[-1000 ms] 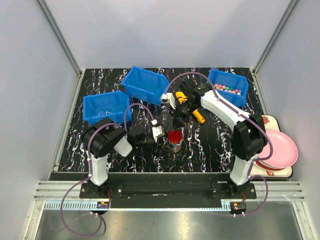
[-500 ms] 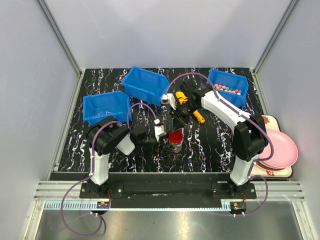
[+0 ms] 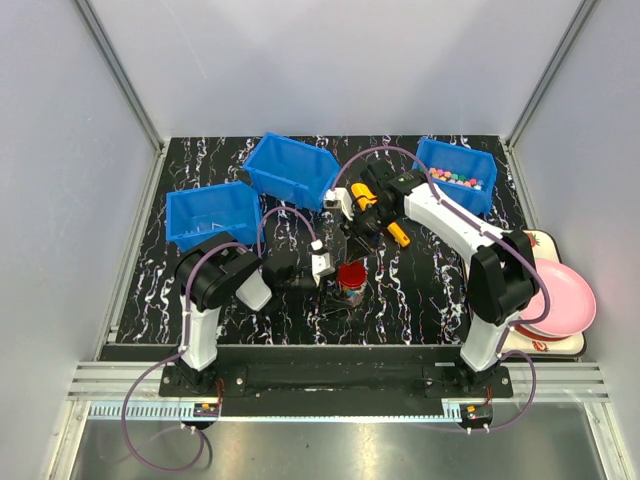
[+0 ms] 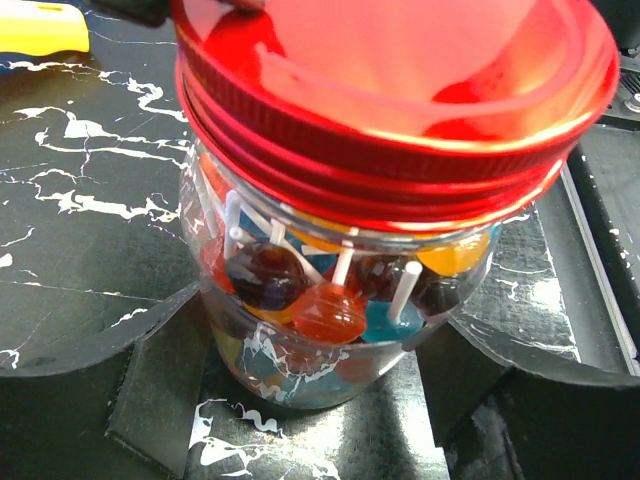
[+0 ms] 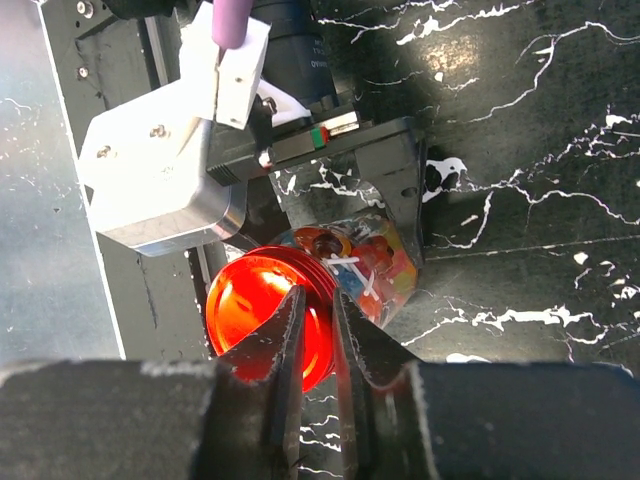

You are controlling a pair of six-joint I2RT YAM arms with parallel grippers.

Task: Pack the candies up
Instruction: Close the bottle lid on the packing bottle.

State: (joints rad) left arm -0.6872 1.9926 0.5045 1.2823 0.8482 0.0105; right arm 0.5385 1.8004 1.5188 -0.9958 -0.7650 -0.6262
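Note:
A clear jar (image 4: pixel 330 330) with a red lid (image 4: pixel 400 90) stands at the middle of the table, with lollipops on white sticks inside. In the top view my left gripper (image 3: pixel 343 280) reaches it from the left. Its jaws (image 4: pixel 320 400) press against both sides of the jar's base. My right gripper (image 5: pixel 320 295) hangs just above the lid (image 5: pixel 255 315), its fingers almost together with nothing between them. Small pastel candies (image 3: pixel 457 180) lie in the far right blue bin (image 3: pixel 440 155). A yellow scoop (image 3: pixel 398 233) lies beside the right gripper (image 3: pixel 357 243).
Two more blue bins stand at the back, one on the left (image 3: pixel 212 213) and one tipped in the middle (image 3: pixel 290 168). A pink plate (image 3: pixel 560 297) rests on a tray past the table's right edge. Grey walls close in the sides.
My left gripper has slid a little toward the jar and its jaws have narrowed onto it. The right arm has hardly moved.

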